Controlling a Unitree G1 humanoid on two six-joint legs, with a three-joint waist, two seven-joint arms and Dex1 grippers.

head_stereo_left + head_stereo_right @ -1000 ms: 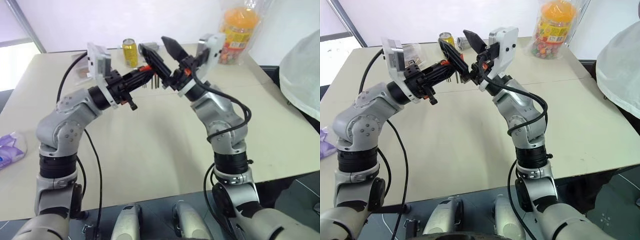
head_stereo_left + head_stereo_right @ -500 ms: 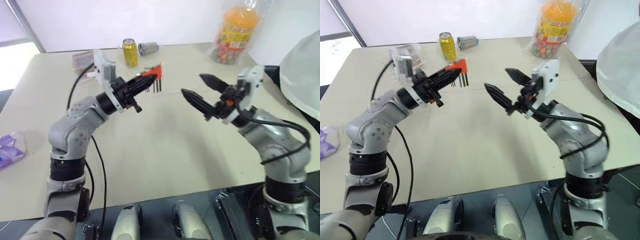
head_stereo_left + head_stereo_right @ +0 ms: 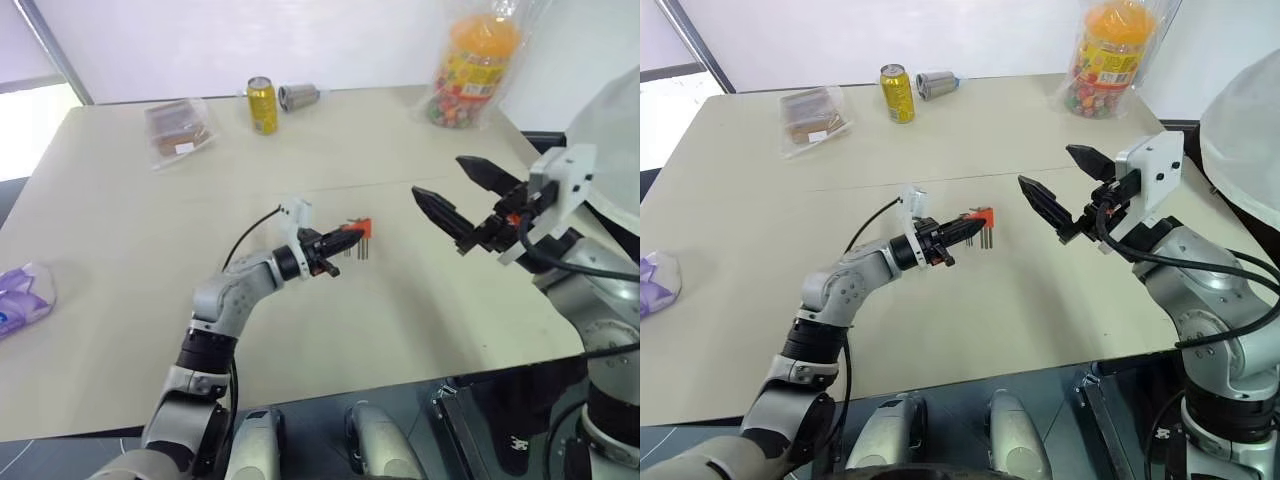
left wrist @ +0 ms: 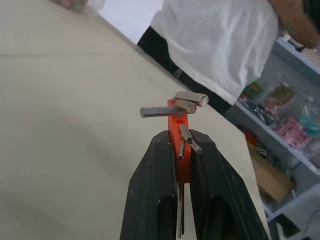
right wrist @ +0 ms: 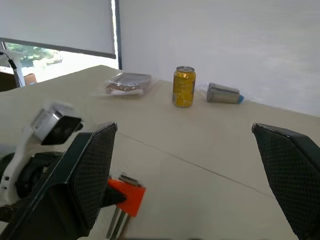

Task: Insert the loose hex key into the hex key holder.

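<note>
The left tool (image 3: 340, 240) clamps the hex key holder (image 4: 179, 145), its keys seemingly all seated, low over the worktop (image 3: 120, 250), while the right tool (image 3: 458, 196), at three o'clock, gapes empty, so insertion looks done.

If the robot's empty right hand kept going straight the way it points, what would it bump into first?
Probably nothing soon: the open right hand aims above the red hex key holder, roughly toward the yellow can far across the table, though depth is uncertain.
</note>
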